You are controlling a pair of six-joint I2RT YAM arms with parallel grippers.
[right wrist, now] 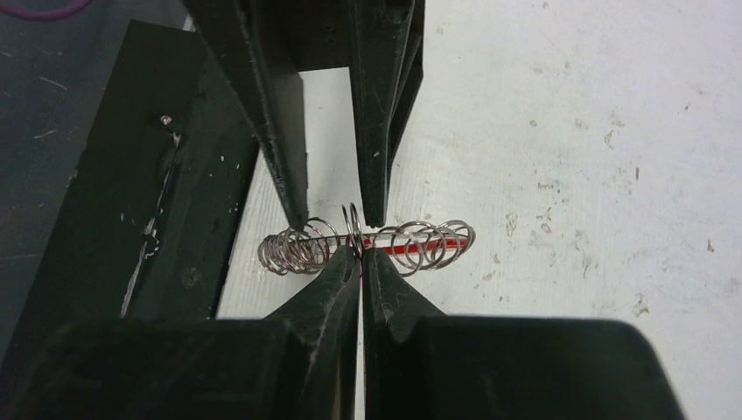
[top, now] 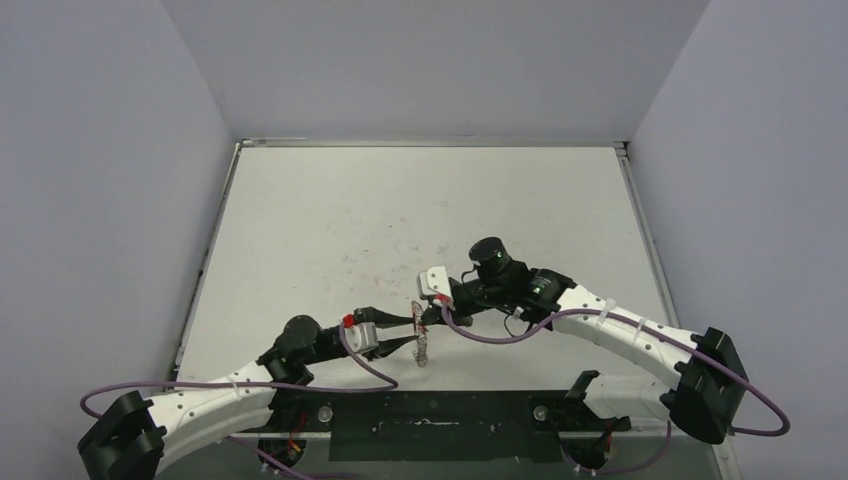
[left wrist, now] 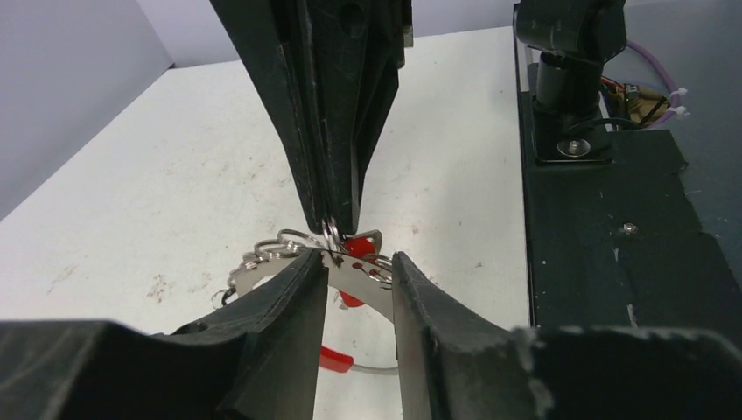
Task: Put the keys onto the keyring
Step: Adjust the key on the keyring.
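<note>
Your counter [top: 420, 200] is a flat white sheet, closed off by a thin metal rim [top: 430, 143] along its far edge and both sides. You see faint scuffs and dark specks [top: 400, 245] scattered over its middle. Across the near edge lies a black base plate [top: 440, 425], dusted with pale flecks and studded with screws, and both arm bases [left wrist: 567, 96] stand bolted on it.

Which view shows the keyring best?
The right wrist view: the keyring lies close and sharp, its small rings and red sleeve plain. The left wrist view shows it half hidden; the top view shows only a small, narrow strip.
</note>
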